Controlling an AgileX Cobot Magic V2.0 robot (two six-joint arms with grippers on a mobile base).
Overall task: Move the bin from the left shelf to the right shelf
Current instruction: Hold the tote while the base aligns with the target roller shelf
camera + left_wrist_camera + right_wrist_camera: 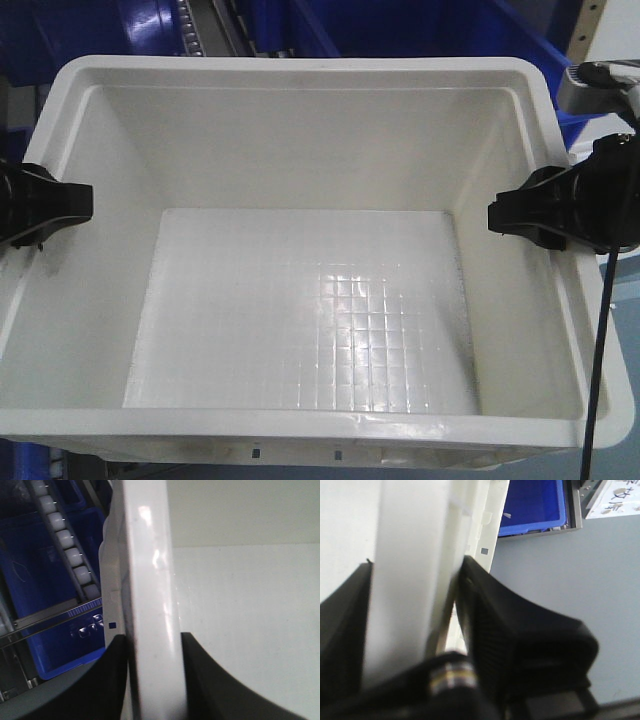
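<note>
Blue bins (420, 25) and a roller track (62, 540) form the background. The white bin (300, 150) hangs between the two grippers. The left gripper (50, 205) is clamped on the bin's left rim, one finger inside the wall and one outside. The right gripper (545, 210) grips the opposite rim likewise, with grey floor (560, 580) beyond its outer finger.
</note>
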